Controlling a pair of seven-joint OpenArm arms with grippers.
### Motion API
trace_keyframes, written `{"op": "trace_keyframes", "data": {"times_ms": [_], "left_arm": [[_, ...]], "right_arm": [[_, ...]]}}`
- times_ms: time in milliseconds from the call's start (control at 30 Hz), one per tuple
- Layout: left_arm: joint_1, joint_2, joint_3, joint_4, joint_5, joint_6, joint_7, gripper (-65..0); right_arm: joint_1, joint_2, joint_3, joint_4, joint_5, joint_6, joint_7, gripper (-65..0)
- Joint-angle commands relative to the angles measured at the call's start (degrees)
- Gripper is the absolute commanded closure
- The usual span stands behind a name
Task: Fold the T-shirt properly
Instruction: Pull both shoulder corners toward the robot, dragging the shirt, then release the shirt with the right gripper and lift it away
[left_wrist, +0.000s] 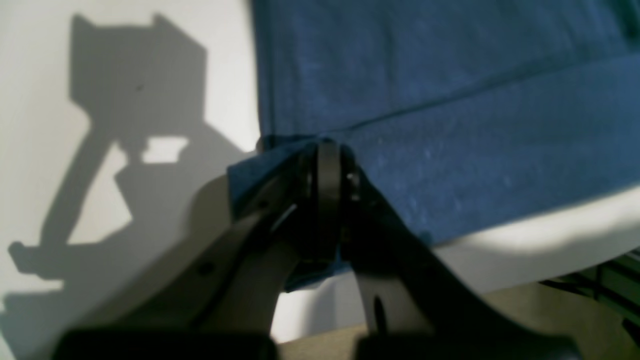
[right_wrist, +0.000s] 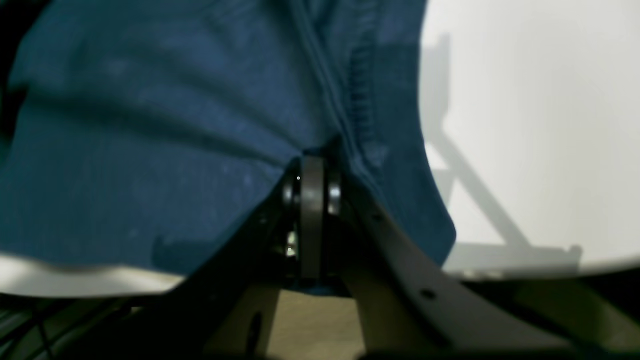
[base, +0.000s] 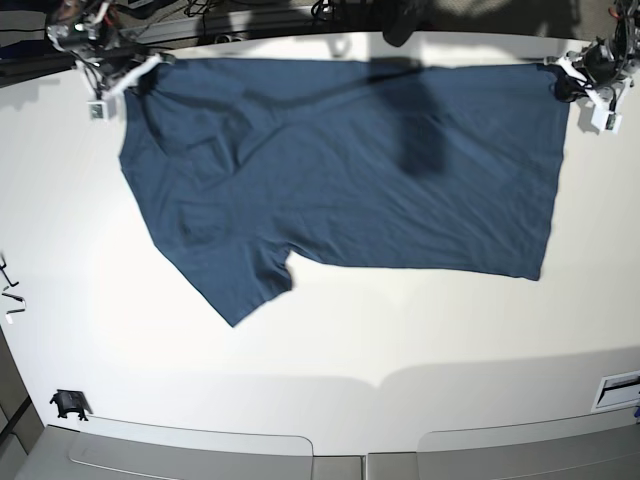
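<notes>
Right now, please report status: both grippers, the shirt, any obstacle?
Left gripper shut on T-shirt corner. Right gripper shut on the other far corner. Shirt spread on table. Nothing in the way.

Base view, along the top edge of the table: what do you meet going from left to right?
right gripper, shut on the T-shirt's corner → T-shirt spread flat on the white table → left gripper, shut on the T-shirt's opposite corner.

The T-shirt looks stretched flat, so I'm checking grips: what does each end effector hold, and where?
Both grip the dark navy-blue cotton T-shirt: left end effector at a hem corner, right end effector at its shoulder end.
</notes>
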Motion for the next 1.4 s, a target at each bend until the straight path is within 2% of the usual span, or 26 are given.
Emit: {"op": "trace_keyframes", "data": {"times_ms": [0,167,500,833,1100,1367], "left_arm": [[2.3,0.0,0.7,-0.9,5.2,2.0,7.8,0.0],[4.5,0.0,0.7,-0.8,5.2,2.0,8.0,0.0],[5.8,0.0,0.7,-0.8,5.2,2.0,8.3,0.0],[5.5,0.0,-2.9,1.5,5.2,2.0,7.9,0.0],[5.5,0.0,-8.8,4.0,4.0,2.0,6.4,0.0],[5.5,0.0,-11.4,6.4,4.1,2.0,4.6,0.0]], "right_arm": [[-0.9,0.4,1.1,0.0,-1.0,0.0,-2.7,0.0],[-0.9,0.4,3.1,0.0,2.8,1.5,-4.9,0.0],[-0.8,0.4,3.1,0.0,8.6,1.6,-6.5,0.0],[-0.4,0.5,3.1,2.6,8.6,1.6,-6.1,0.0],[-0.4,0.5,3.1,8.7,8.6,1.5,-3.8,0.0],[-0.3,0.5,3.1,15.5,8.6,1.4,-0.1,0.0]]}}
